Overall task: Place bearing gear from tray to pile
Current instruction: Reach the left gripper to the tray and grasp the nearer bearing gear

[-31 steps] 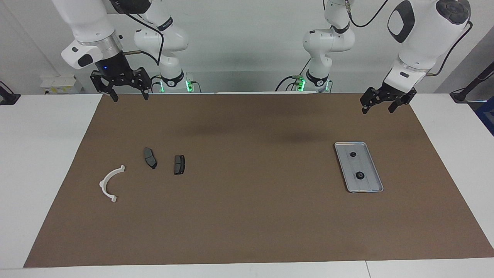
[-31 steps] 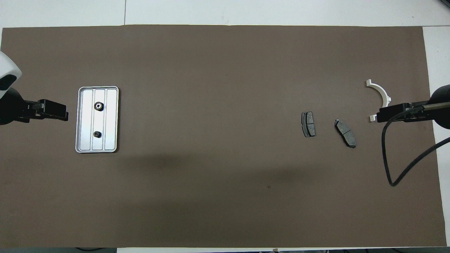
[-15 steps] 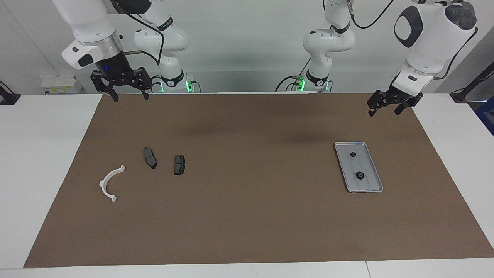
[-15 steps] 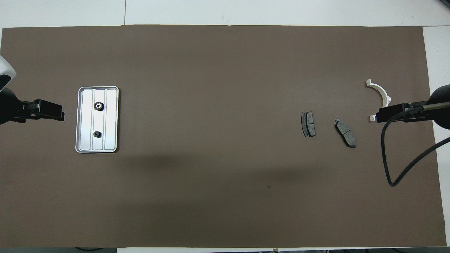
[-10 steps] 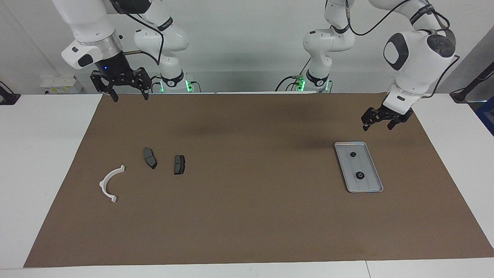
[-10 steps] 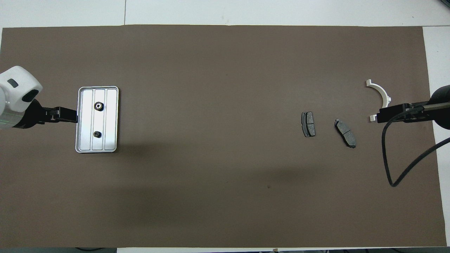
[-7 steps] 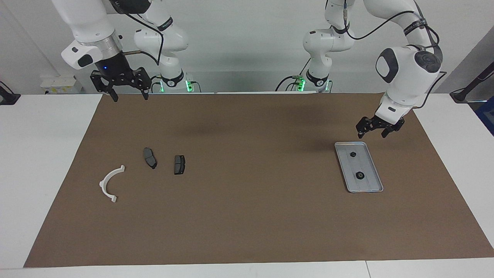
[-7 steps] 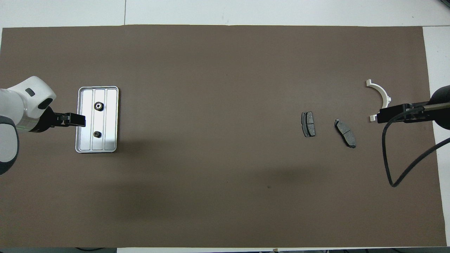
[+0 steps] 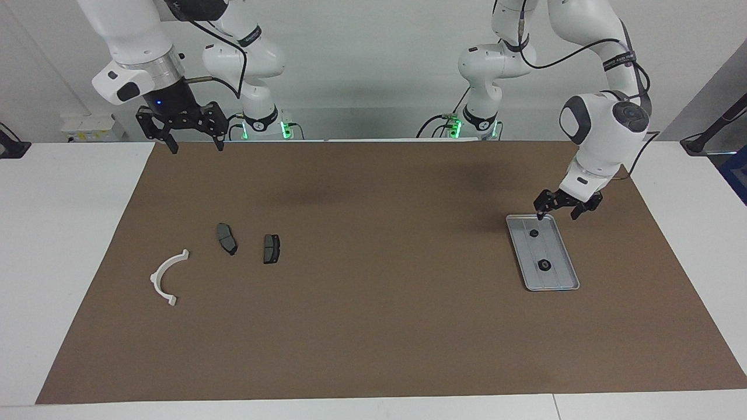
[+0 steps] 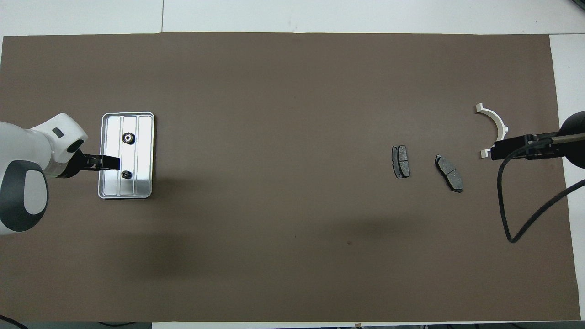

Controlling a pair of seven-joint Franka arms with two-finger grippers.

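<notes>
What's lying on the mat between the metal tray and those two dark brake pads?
Nothing: in the overhead view, only bare brown mat stretches from the tray to the nearer brake pad.

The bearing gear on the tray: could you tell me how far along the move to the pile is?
Nothing is moved yet: both gears sit in the tray. In hand: the left gripper, open, hangs over the tray's robot-side end. Left: grasp a gear and carry it to the pile. The right gripper waits, open.
</notes>
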